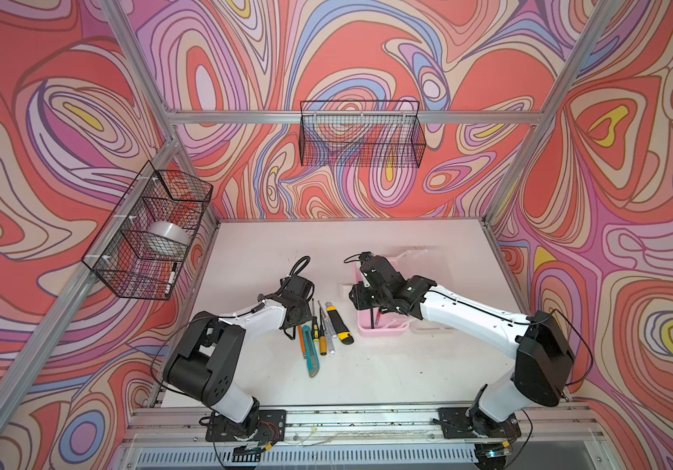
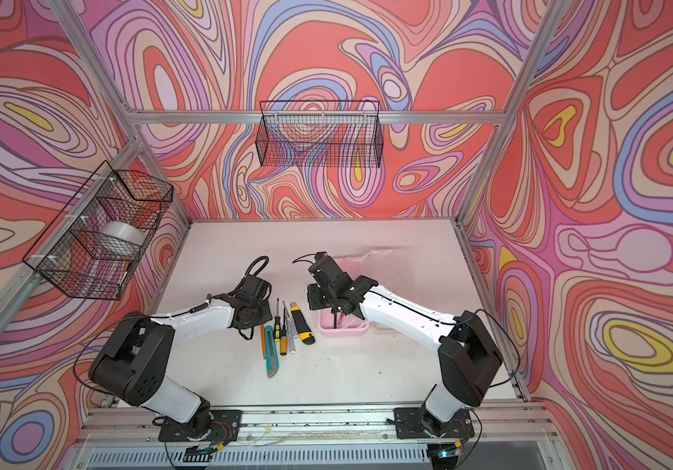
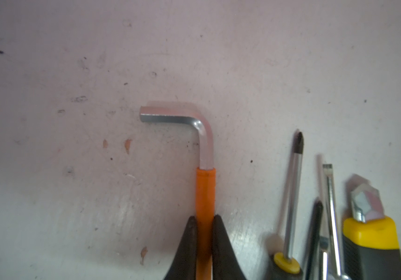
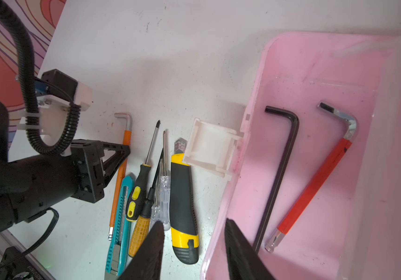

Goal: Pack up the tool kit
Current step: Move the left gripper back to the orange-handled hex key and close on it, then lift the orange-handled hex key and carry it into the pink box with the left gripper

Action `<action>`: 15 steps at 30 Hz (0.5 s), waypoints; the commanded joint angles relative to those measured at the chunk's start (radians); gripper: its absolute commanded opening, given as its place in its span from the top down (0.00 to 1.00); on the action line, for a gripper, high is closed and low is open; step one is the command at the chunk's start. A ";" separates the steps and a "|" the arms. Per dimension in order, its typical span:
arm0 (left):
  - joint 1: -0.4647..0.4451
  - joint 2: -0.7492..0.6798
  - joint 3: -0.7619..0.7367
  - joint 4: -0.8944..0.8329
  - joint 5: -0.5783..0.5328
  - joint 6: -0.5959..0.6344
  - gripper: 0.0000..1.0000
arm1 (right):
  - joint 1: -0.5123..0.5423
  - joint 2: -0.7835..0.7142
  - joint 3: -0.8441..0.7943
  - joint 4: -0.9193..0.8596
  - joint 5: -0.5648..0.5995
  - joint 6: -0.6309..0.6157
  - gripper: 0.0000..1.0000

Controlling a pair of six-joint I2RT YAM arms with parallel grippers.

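where the left gripper (image 3: 204,225) meets the row of tools, its two black fingers (image 3: 189,242) are pressed together on the orange hex key (image 3: 205,191), one on each side of the orange sleeve. the bare metal bend sticks out ahead of the jaws, and the rest of the sleeve runs back between them. the key looks to lie flat on the white table (image 3: 73,169), at the outer end of the row. just beside it lie the teal knife (image 4: 123,218), a black-and-yellow screwdriver (image 4: 135,194), an orange-handled screwdriver (image 4: 140,230), a clear-handled screwdriver (image 4: 164,191) and the yellow-black knife (image 4: 182,198), all roughly parallel. the right gripper (image 4: 193,222) hangs above the rim of the pink case (image 4: 316,72) that faces the tools. its jaws are apart with nothing between them, one finger over the tools and one over the case. the case sits open on the table, just beside the yellow-black knife. its white latch (image 4: 211,148) reaches toward that knife's blade end, and its clear lid (image 4: 400,157) is folded out on the side away from the tools. inside lie a black hex key (image 4: 282,169) and a red hex key (image 4: 320,179), side by side and apart.
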 commanded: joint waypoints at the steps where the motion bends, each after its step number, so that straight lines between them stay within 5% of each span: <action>1: 0.004 0.005 0.002 -0.036 -0.031 0.003 0.92 | -0.001 0.018 -0.007 0.007 0.018 -0.010 0.57; 11: 0.004 -0.100 0.058 -0.141 -0.126 0.056 1.00 | -0.002 0.026 -0.012 0.019 0.025 -0.001 0.57; 15: 0.005 -0.212 0.102 -0.195 -0.080 0.067 1.00 | -0.012 0.008 -0.019 0.023 0.038 0.017 0.57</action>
